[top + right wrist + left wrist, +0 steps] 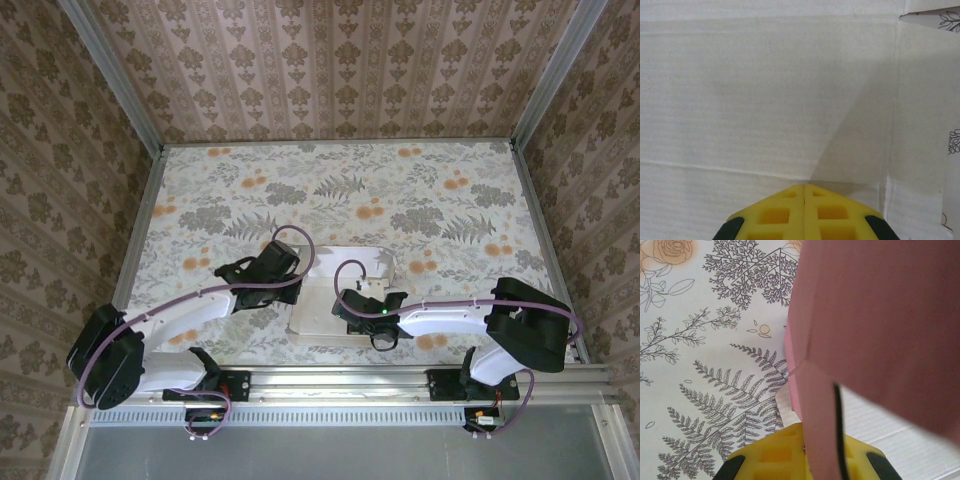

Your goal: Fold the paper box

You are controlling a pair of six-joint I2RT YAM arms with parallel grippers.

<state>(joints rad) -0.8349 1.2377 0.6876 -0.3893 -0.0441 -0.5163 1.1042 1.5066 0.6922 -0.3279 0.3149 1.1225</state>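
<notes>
Two closed grippers met the paper box [318,325], which lay flat just beyond the rail [330,380]. At the box's left edge the left gripper [804,429] seemed pinched on a raised pink flap [815,400]. The right gripper [805,186] sat over the box's whitish middle.

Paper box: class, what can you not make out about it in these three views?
- Outline of the box, top view: the right arm covers its middle, and the tabs are too small to tell.
- Whether the left jaws pinch the pink flap, left wrist view: the blurred flap covers their seam.
- Full shape, right wrist view: the white panel runs off the frame's left edge.
</notes>
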